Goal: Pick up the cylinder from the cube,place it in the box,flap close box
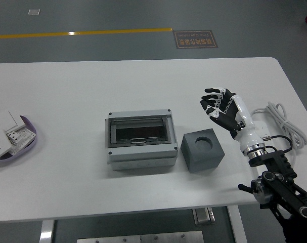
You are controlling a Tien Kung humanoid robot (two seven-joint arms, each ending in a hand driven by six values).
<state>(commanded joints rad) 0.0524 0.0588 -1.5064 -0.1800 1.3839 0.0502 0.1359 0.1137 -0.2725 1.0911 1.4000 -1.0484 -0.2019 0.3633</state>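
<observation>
A dark grey cube (202, 150) stands right of centre on the white table. A round recess (204, 143) shows in its top, and I cannot tell whether a cylinder sits in it. Just left of the cube is a light grey box (139, 139) whose clear lid (138, 129) lies flat over the dark inside. My right hand (210, 104) hovers beyond and to the right of the cube, fingers partly closed and holding nothing. It touches neither cube nor box. My left arm is out of view.
A purple dish (23, 145) with white plastic parts sits at the table's left edge. A white cable (283, 119) loops on the table beside my right forearm. The table's right edge is close to that arm.
</observation>
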